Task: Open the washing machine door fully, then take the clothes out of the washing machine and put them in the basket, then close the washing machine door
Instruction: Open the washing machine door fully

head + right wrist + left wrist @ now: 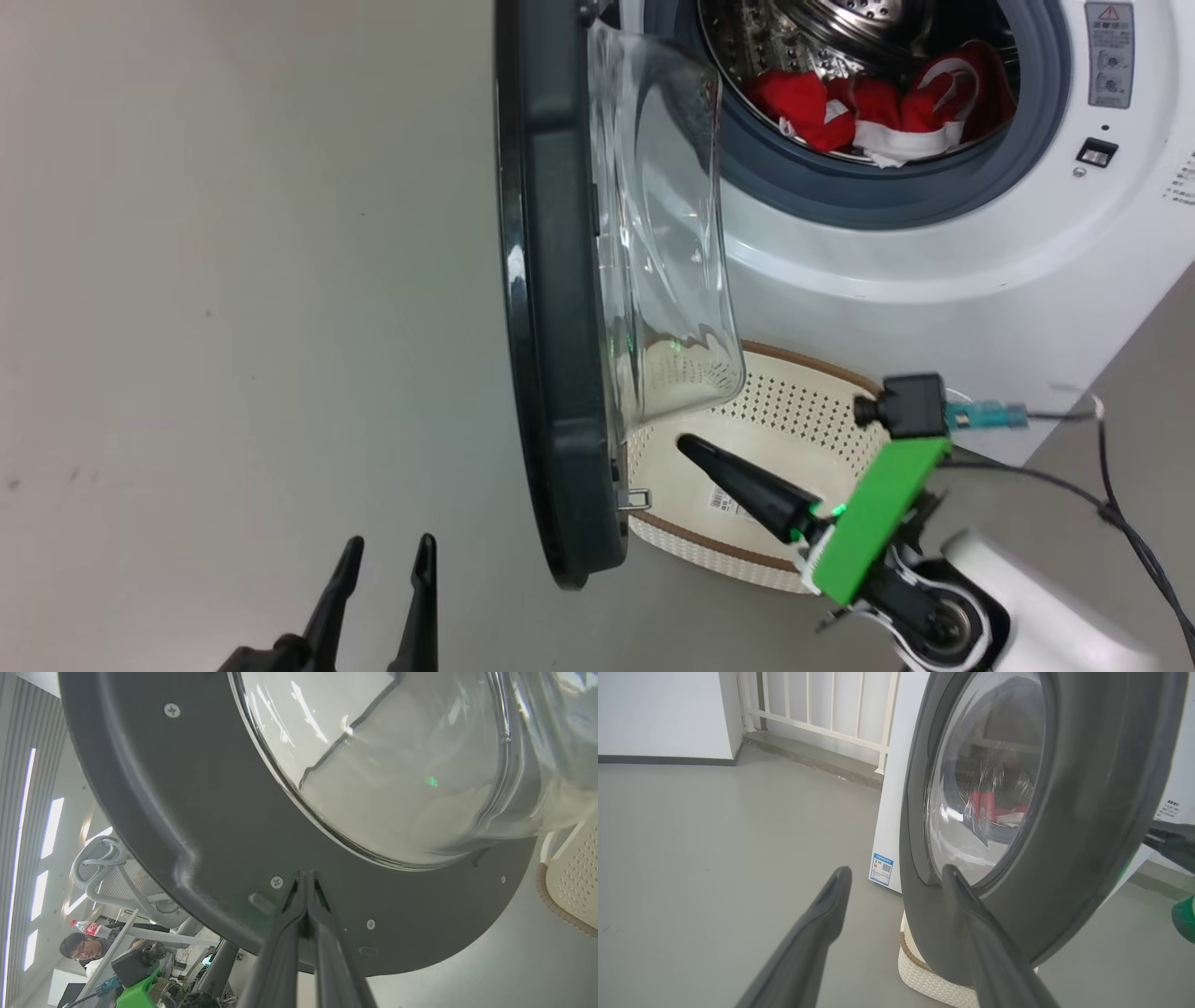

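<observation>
Door (551, 280) standing open: glossy black rim (569, 448), clear bowl (663, 233) bulging inward.
Our right pincer (686, 443), tips pressed together, sits just at its inner rim, basket (794, 411) beneath, red clothes (868, 107) beyond in the drum (840, 28); our left pincer (390, 541), spread, has open floor (233, 280) around it outside the rim.

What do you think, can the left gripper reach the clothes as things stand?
Probably not: the left gripper sits outside the washing machine door, which stands between it and the clothes in the drum. It would have to go round.
</observation>
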Available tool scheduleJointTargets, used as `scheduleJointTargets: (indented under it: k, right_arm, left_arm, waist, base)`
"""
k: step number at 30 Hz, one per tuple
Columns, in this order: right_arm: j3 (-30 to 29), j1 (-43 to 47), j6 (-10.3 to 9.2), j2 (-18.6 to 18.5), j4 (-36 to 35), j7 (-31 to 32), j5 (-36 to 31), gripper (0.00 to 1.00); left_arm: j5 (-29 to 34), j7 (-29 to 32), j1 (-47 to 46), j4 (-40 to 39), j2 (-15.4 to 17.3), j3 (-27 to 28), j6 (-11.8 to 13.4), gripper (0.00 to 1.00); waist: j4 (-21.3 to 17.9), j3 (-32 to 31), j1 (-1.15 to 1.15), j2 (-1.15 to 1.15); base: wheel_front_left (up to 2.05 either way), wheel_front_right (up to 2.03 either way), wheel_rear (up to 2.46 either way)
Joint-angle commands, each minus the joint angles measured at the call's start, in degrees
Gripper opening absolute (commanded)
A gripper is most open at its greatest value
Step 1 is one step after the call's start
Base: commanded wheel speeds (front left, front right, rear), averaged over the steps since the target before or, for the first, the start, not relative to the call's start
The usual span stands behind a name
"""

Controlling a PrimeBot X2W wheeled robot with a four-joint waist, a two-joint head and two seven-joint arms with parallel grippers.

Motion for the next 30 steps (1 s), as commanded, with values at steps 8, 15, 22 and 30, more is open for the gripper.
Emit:
scheduleJointTargets:
  k: [8, 15, 22, 30]
  right_arm:
    - [0.7, 6.24, 0.44, -3.17, 1.26, -6.13, -0.7, 1.0]
    - [0.17, 9.89, 0.44, -5.66, 3.82, -11.5, -0.65, 1.0]
    - [-0.22, 12.52, 0.44, -7.44, 5.98, -18.13, -1.96, 1.0]
    - [-3.03, 14.95, 0.44, -7.78, 8.79, -21.92, -9.97, 1.0]
  left_arm:
    - [1.3, -0.51, -1.58, 0.81, 0.6, 2.17, -1.9, 1.0]
    - [1.43, -0.51, -1.96, 1.28, 0.6, 2.84, -2.28, 1.0]
    - [1.58, -0.51, -2.07, 1.7, 0.6, 3.34, -2.44, 1.0]
    - [1.9, -0.51, -1.69, 2.04, 0.6, 3.94, -2.64, 1.0]
  waist:
    - [-0.91, -1.47, 0.0, 0.0]
    - [-2.39, -1.63, 0.0, 0.0]
    - [-3.53, -1.86, 0.0, 0.0]
    - [-4.74, -2.63, 0.0, 0.0]
  base:
    - [0.0, 0.0, 0.0]
    - [0.0, 0.0, 0.0]
    - [0.0, 0.0, 0.0]
    - [0.0, 0.0, 0.0]
